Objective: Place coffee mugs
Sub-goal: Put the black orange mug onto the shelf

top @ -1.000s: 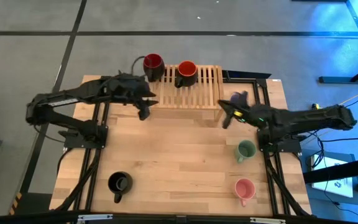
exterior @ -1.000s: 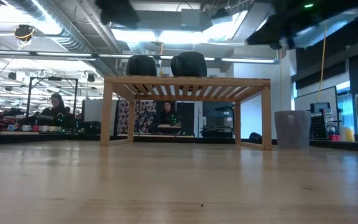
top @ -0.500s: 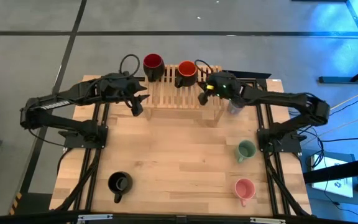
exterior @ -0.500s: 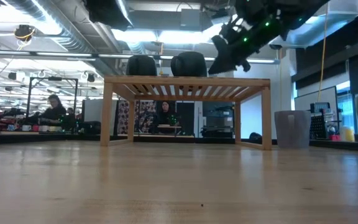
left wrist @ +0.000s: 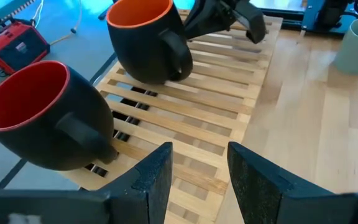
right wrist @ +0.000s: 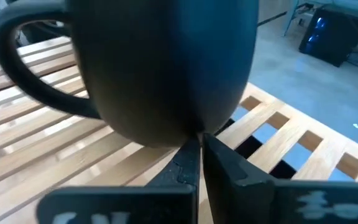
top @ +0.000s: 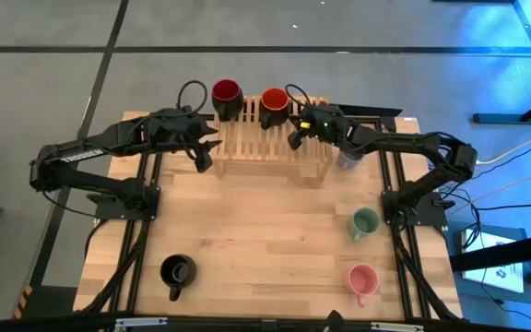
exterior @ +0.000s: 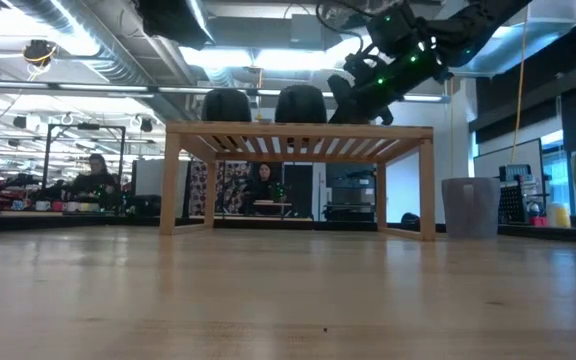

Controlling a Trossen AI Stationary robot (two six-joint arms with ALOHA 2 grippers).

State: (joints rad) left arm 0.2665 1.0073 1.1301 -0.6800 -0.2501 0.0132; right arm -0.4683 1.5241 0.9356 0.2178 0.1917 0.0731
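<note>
A dark red mug (top: pixel 226 96) and a red-orange mug (top: pixel 275 104) stand upright on the slatted wooden rack (top: pixel 265 146) at the table's far side. My right gripper (top: pixel 294 137) is shut, over the rack, right beside the red-orange mug (right wrist: pixel 160 68). My left gripper (left wrist: pixel 197 168) is open and empty above the rack's left near corner (top: pixel 206 152). A lavender-blue mug (top: pixel 347 160) stands right of the rack, partly under my right arm. Green (top: pixel 364 222), pink (top: pixel 362 279) and black (top: pixel 176 271) mugs stand on the table. My right gripper touches the red-orange mug's dark outer wall close to its base (right wrist: pixel 178 127) with its shut fingertips (right wrist: pixel 188 160). The fingers come slanting down from the table's right near side. The mug stands upright on the rack's slats, its handle (right wrist: pixel 23 59) off to one side.
The rack fills the far middle of the table. The green and pink mugs stand near the right edge and the black mug near the front left. The middle of the wooden tabletop (top: pixel 265 240) is bare. People sit in the room behind, seen in the low view.
My right gripper has swung from beside the rack's right near corner toward the far left, over the rack, up to the red-orange mug. The lavender-blue mug has stayed beside the rack. My left gripper has drawn back a little toward the far left.
</note>
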